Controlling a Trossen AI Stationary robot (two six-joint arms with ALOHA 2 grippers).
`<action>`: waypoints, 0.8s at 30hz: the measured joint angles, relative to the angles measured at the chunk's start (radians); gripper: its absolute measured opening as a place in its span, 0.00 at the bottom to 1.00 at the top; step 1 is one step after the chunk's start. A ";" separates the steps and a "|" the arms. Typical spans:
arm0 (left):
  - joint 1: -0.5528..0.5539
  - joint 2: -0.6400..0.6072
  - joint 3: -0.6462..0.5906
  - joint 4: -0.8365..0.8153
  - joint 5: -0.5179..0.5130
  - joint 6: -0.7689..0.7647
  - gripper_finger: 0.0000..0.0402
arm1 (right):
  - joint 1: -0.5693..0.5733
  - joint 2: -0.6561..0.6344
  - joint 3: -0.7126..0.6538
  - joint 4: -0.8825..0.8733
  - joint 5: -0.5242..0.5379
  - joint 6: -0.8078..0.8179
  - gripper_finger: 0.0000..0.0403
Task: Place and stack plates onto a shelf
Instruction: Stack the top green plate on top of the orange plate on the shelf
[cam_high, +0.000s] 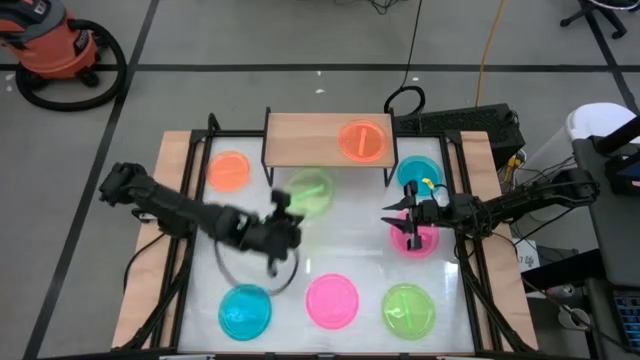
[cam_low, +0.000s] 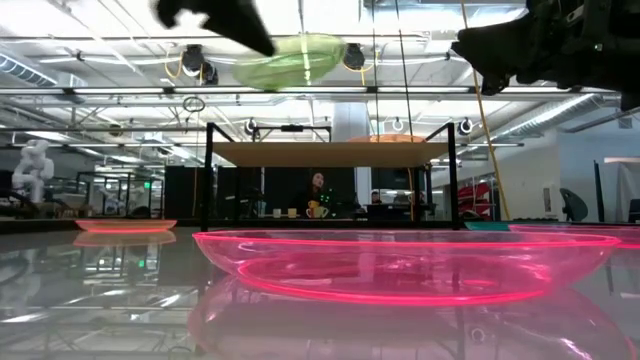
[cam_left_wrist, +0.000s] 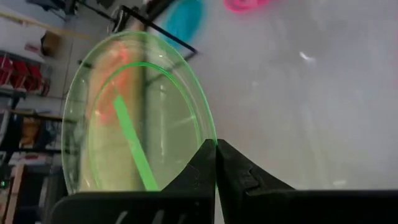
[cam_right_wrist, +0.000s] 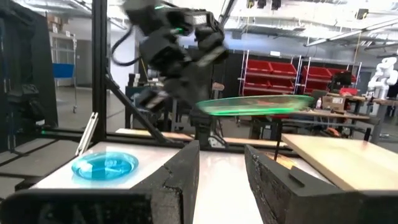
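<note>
Left end effector (cam_left_wrist: 216, 163) grips a striped green plate (cam_high: 308, 190).

A grey concrete floor (cam_high: 300, 40) crossed by dark seam lines surrounds the table. An orange-and-black shop vacuum with a coiled black hose (cam_high: 60, 50) stands on it beyond the table's far left corner, and a yellow cable (cam_high: 487, 55) trails across it beyond the far right corner. Across the room, long ceiling light strips (cam_low: 120, 90) glow overhead, red storage bins on racks (cam_right_wrist: 292, 76) line the back, and a white humanoid figure (cam_low: 33, 165) stands far off.
</note>
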 joint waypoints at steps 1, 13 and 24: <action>0.045 0.000 0.011 0.030 0.034 0.056 0.00 | 0.000 0.000 0.000 0.006 0.000 0.000 0.28; 0.471 0.095 0.096 0.341 0.520 0.474 0.00 | 0.000 0.000 0.000 0.020 0.000 -0.004 0.28; 0.571 0.360 0.321 0.300 0.525 0.635 0.04 | 0.000 0.000 0.000 0.020 0.000 -0.023 0.28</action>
